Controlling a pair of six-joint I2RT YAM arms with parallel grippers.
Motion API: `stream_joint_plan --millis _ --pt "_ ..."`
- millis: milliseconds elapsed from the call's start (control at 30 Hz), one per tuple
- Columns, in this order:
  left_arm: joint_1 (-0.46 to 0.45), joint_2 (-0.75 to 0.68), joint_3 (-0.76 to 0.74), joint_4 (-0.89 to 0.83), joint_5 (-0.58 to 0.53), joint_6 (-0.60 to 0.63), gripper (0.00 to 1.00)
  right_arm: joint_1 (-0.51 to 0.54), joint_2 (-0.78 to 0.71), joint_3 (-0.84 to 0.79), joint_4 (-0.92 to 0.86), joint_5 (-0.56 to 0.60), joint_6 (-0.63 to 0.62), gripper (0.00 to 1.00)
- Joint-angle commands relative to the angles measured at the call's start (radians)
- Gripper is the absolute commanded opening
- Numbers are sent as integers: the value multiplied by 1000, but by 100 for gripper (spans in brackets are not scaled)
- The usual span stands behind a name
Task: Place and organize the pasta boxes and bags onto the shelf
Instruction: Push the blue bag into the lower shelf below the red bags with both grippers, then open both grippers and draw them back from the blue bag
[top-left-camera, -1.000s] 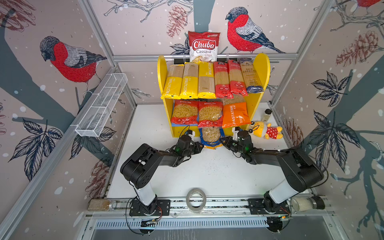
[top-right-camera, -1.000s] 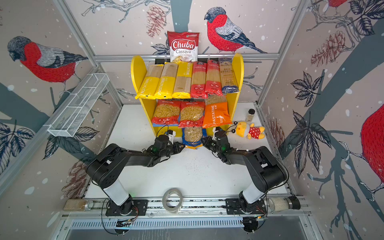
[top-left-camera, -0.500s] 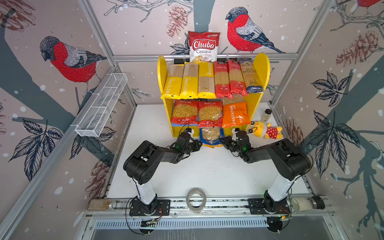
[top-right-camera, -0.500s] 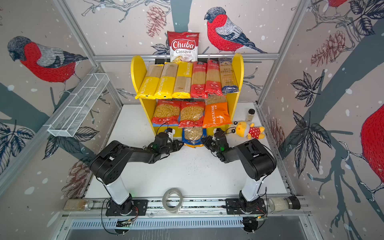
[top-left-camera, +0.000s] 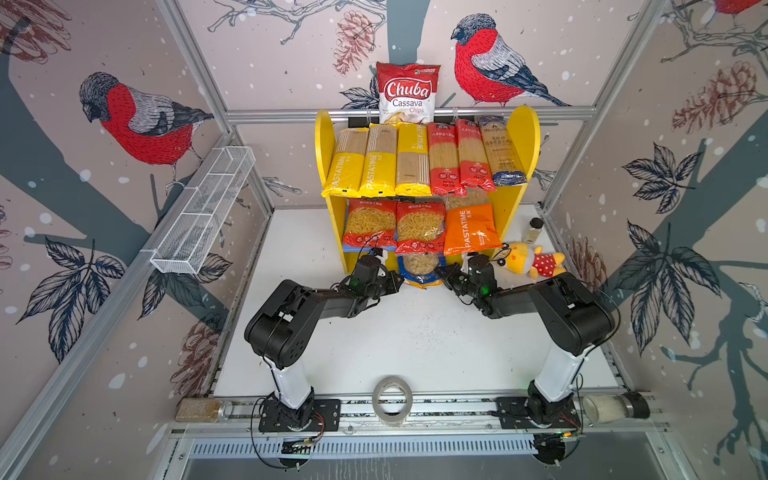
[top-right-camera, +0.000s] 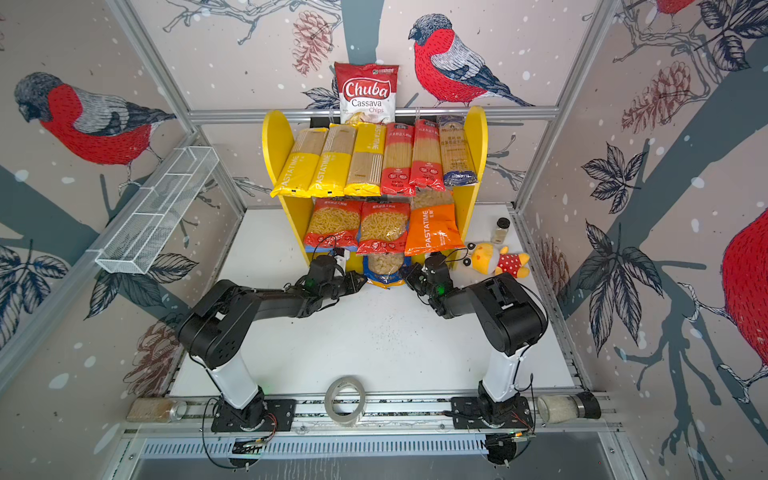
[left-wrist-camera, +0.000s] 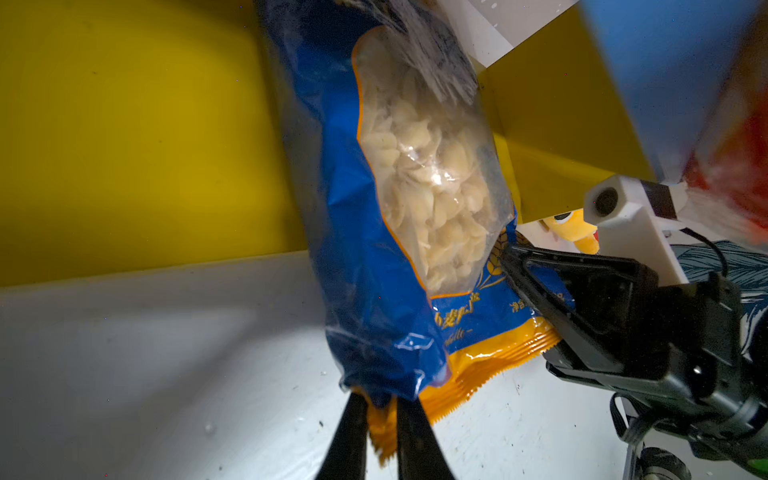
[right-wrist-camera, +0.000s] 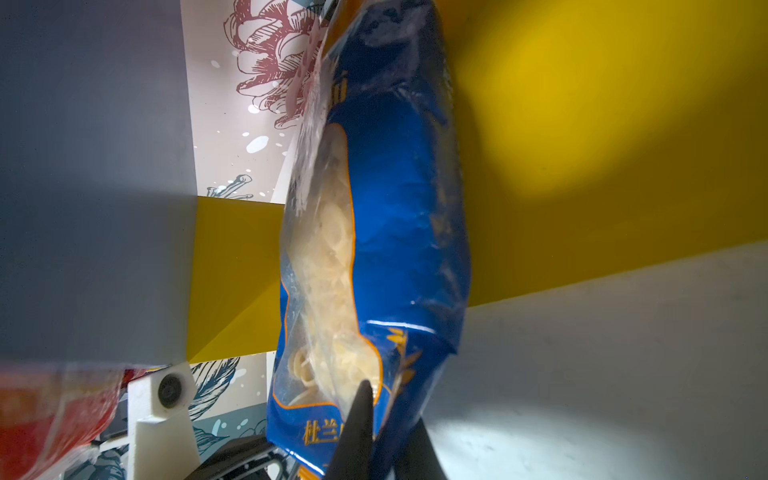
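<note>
Advanced toward the shelf (top-left-camera: 324, 137) since a second earlier: both wrists, and with them the blue-orange bag (top-left-camera: 419, 266), now deeper under the lower tier.

At the left gripper (left-wrist-camera: 380, 409), jaws pinched together on the orange crimped seam at one near corner of the bag, film bunched between the fingers. At the right gripper (right-wrist-camera: 386, 432), jaws likewise almost closed, clamped on the opposite near corner, just beside the clear window of short pasta.

In both top views, one gripper at each side of the bag's front end, tips angled inward toward each other. Bag low over the white table (top-left-camera: 415, 332), in the gap beneath the blue lower board (left-wrist-camera: 665, 62), between the yellow side panels; front end protruding toward the arms. Contact with the table at the held end not clear.

Key relation: bag straight ahead of and between the grippers, long axis running front to back, away from both wrists into the shelf. Neither arm nearer; one corner each. Judged next: an even push along that axis, both sides together, to avoid skewing or buckling the soft pack.

Further out: two red bags (top-left-camera: 370, 224) and orange bag (top-left-camera: 469, 228) filling the lower tier, six long packs (top-left-camera: 415, 162) side by side above, plush toy (top-left-camera: 528, 262) just beside the right wrist.
</note>
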Motion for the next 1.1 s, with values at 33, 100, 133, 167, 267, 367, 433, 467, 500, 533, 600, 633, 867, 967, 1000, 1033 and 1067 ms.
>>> stream_joint_plan --millis 33,100,133,167,267,367,433,467,500,533,600,633,867,967,1000,1033,1067 --pt "8 17 25 75 -6 17 17 -9 37 33 157 -19 14 13" --pt "9 12 13 84 3 5 18 -8 47 27 179 -34 28 14" --pt "7 4 -1 93 9 -3 18 -5 44 22 171 -40 30 16" --pt "7 -4 -15 99 9 -6 19 -4 38 13 172 -43 30 18" --pt "8 -35 -73 121 6 -17 20 -4 0 -41 165 -40 22 33" --pt "7 -50 -118 158 19 -43 23 -4 -32 -101 155 -41 16 43" --pt "7 -53 -138 183 30 -65 25 -1 -49 -139 161 -48 26 49" --pt "5 -52 -147 194 37 -75 26 2 -55 -157 164 -53 33 51" --pt "2 -53 -156 208 42 -84 26 10 -62 -175 171 -54 42 52" --pt "-1 -53 -163 217 44 -92 27 18 -68 -190 174 -54 49 53" --pt "-8 -56 -175 234 47 -102 27 47 -79 -222 184 -44 70 55" --pt "-11 -55 -179 237 44 -103 27 62 -81 -232 193 -40 81 55" --pt "-38 -58 -194 241 42 -113 29 134 -3 -172 229 9 113 49" --pt "-42 -100 -221 217 28 -106 31 126 47 -128 267 18 118 38" --pt "-42 -121 -234 203 18 -101 32 124 59 -108 275 16 115 33" --pt "-42 -141 -244 185 7 -92 32 123 67 -90 275 10 110 28" --pt "-41 -166 -254 164 -6 -80 33 122 69 -70 275 9 99 24"
